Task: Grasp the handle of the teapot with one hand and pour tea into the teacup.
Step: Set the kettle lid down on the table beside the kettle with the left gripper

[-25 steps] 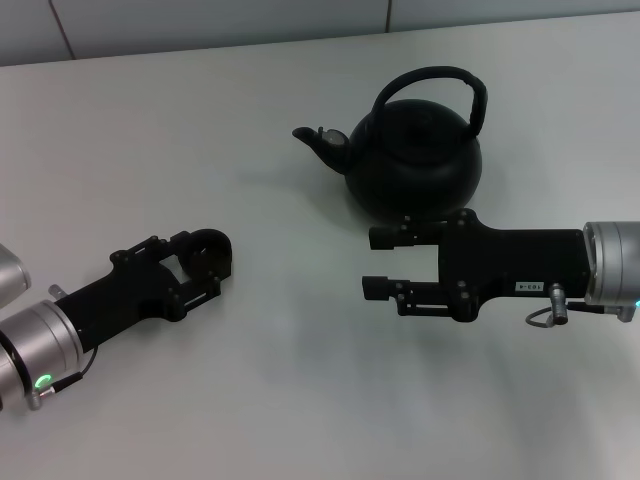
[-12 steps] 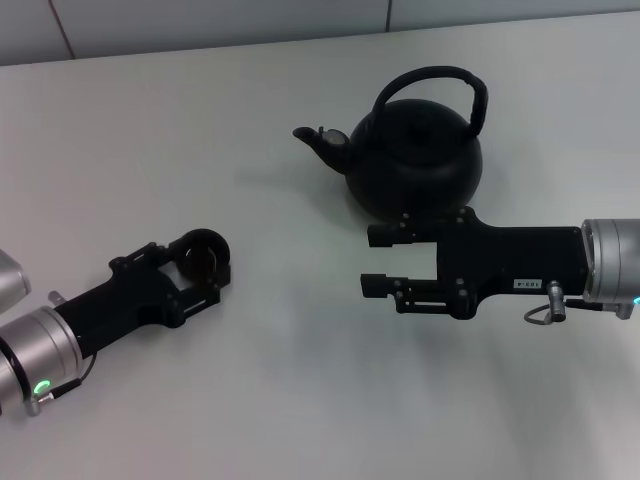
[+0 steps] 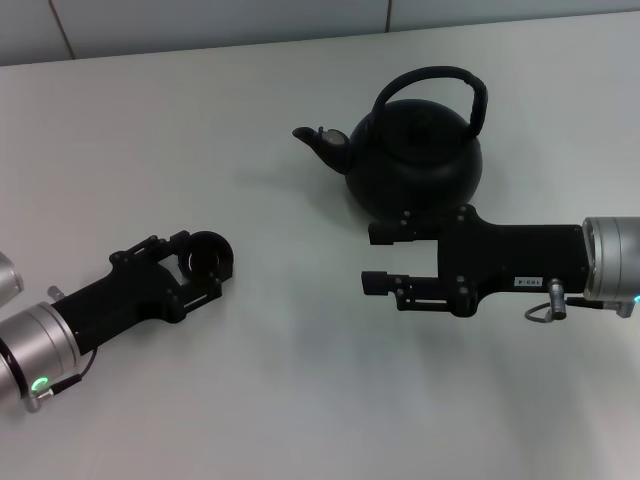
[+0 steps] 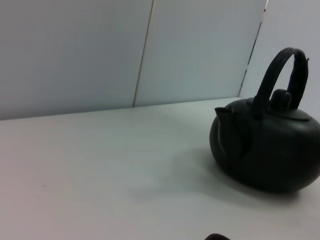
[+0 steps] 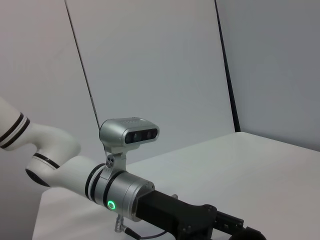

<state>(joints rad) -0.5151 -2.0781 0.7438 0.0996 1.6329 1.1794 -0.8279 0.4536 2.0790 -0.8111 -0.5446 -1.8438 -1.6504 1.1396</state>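
The matte-black teapot (image 3: 415,160) stands on the white table (image 3: 300,380) at the back right, its spout (image 3: 320,140) pointing left. Its arched handle (image 3: 432,76) stands upright and free. My left gripper (image 3: 205,268) rests low at the front left, shut on the small dark teacup (image 3: 209,254). My right gripper (image 3: 369,260) is open and empty, level just in front of the teapot, fingers pointing left. The left wrist view shows the teapot (image 4: 270,150) and its handle (image 4: 277,70) ahead, and a dark edge of the teacup (image 4: 217,236).
A grey panelled wall (image 3: 200,20) runs behind the table's far edge. The right wrist view shows my left arm (image 5: 120,192) with its wrist camera. Bare tabletop lies between the two grippers.
The left gripper with the teacup has shifted slightly back and forth, ending about where it began. The right arm and the teapot have hardly moved.
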